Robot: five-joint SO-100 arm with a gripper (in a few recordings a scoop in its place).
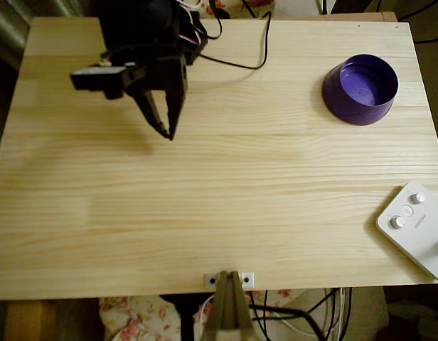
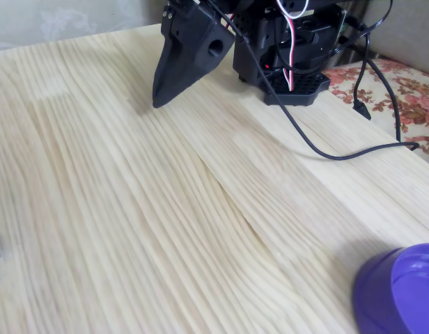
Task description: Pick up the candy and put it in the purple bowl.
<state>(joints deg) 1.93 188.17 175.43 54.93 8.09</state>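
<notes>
Black two-finger tool point(image 1: 166, 128) closed, empty, over pale wooden worktop point(image 1: 219, 213). Overhead: whole round purple plastic bowl point(image 1: 360, 89), white remote point(image 1: 418, 227). Fixed: part of bowl at lower right.

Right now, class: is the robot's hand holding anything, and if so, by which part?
Nothing is held: the hand is closed and empty above the bare table, far from the purple bowl.

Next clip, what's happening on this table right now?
A black robot arm sits at the far left of the wooden table in the overhead view, its gripper pointing down just above the bare wood, fingers nearly together and nothing between them. The purple bowl stands far off at the table's right side and looks empty. A white device with buttons lies at the right edge. I can't spot a candy here, so no pick has started.
</notes>
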